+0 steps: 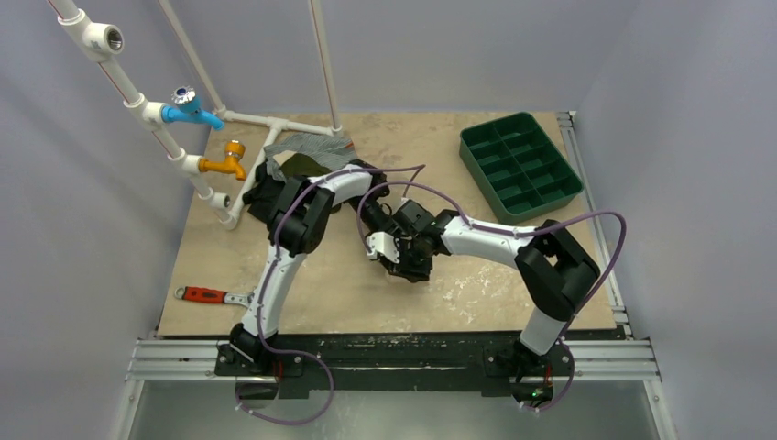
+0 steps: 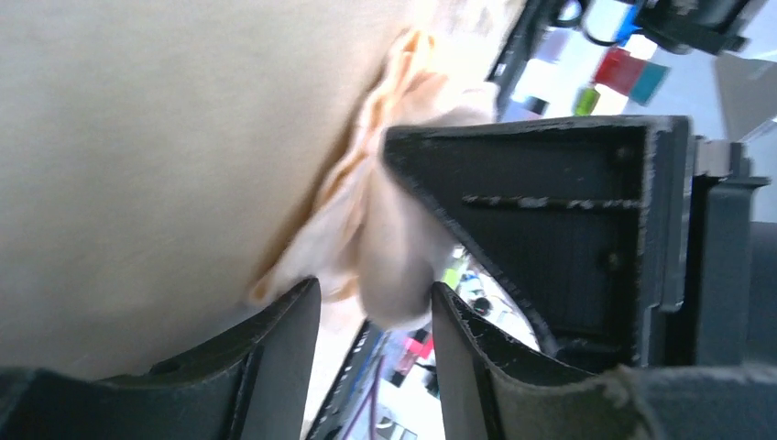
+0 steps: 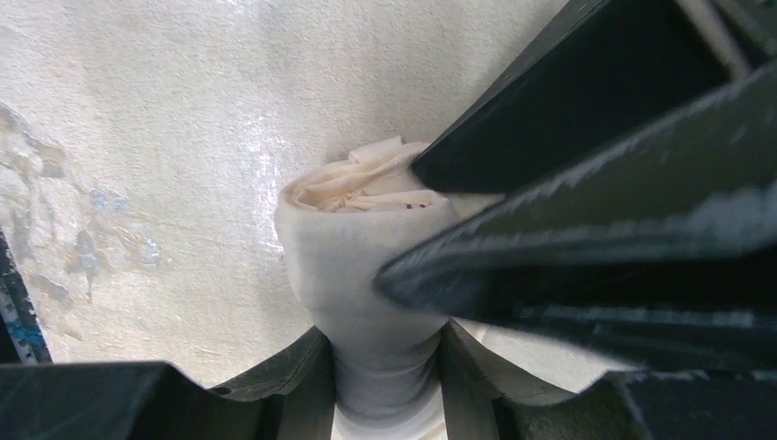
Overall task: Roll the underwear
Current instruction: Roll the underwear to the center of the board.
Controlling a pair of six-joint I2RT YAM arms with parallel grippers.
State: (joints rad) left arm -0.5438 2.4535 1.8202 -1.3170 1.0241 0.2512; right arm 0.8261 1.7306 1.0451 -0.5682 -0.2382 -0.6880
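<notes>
The underwear (image 3: 353,238) is a pale beige-peach roll lying on the table, its layered end facing away in the right wrist view. My right gripper (image 3: 383,335) is shut on the near end of the roll, which is squeezed between both fingers. My left gripper (image 2: 374,289) stands open at the roll's other end; the underwear (image 2: 385,238) bulges between its tips and touches only one finger. The two grippers meet at mid-table, the left gripper (image 1: 380,246) beside the right gripper (image 1: 414,255), and they hide the roll from above.
A green compartment tray (image 1: 519,165) sits at the back right. An olive-green garment (image 1: 302,167) and a grey striped garment (image 1: 313,145) lie at the back, behind the left arm. White pipes with a blue tap (image 1: 188,108) and an orange tap (image 1: 229,162) stand at left. A red wrench (image 1: 203,294) lies front left.
</notes>
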